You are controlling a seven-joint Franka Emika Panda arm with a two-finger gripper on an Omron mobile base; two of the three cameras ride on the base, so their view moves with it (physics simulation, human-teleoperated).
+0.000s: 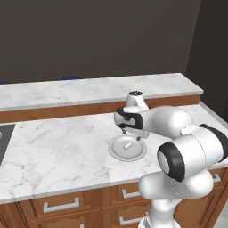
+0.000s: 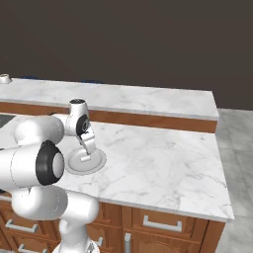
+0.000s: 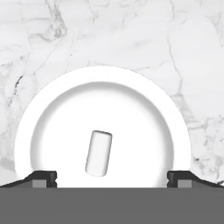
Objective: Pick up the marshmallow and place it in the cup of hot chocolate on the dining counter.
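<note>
Right now the marshmallow (image 3: 99, 153) lies on its side in the middle of a round plate (image 3: 52, 109). It is a little white stub and it leans a bit, with one end pointing away and slightly right in the hand view. Nothing is touching it yet.

The plate (image 1: 116, 152) sits on the lower counter (image 1: 58, 147), about midway between the near edge and the raised ledge. In the left base view you can see the small white stub (image 1: 127, 145) on it.

Just above the plate hangs the gripper (image 3: 112, 177). Its two dark fingertips (image 3: 42, 178) stand far apart, one on each side of the plate, so the pincer is wide and holds nothing. In the right base view the gripper (image 2: 89, 148) points down at the plate (image 2: 97, 164), and I think it is near but not yet down on it.

I cannot see the cup of hot chocolate from where I stand. A small pale thing (image 2: 5, 78) sits on the far ledge at the left, but it is too tiny to tell what it is.

So I think this is the reaching step, before the grab. Next the hand should go straight down until the fingers are on both sides of the marshmallow. Then it should close gently. The stub is tiny and round, so it could roll or slip away if the fingers miss its middle.
</note>
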